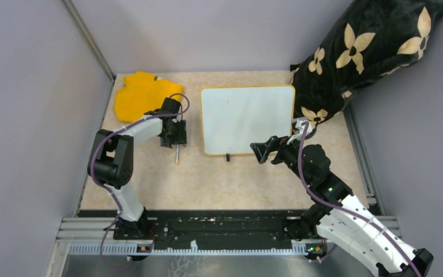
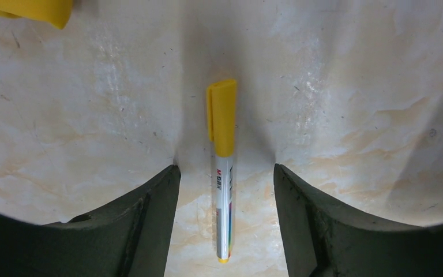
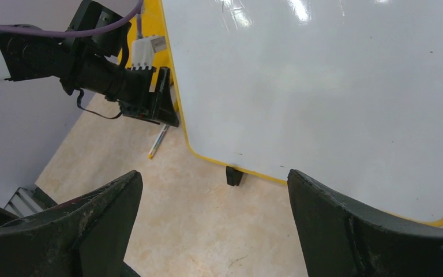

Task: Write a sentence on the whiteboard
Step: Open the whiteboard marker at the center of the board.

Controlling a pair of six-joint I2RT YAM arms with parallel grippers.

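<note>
The whiteboard (image 1: 247, 118) lies flat at the table's centre back, glossy white with a yellow rim. No writing shows on it, and the sentence is not in view. It fills the upper right of the right wrist view (image 3: 323, 86). A marker with a yellow cap (image 1: 177, 156) lies on the table left of the board. My left gripper (image 1: 173, 142) is open just above it. In the left wrist view the marker (image 2: 224, 173) lies between the open fingers of that gripper (image 2: 226, 167), untouched. My right gripper (image 1: 261, 153) is open and empty at the board's front edge (image 3: 213, 173).
A yellow cloth (image 1: 141, 95) lies at the back left, behind my left gripper. A black pillow with cream flowers (image 1: 363, 52) leans at the back right, touching the board's right corner. A black clip foot (image 1: 228, 157) sticks out at the board's front edge. Grey walls enclose the table.
</note>
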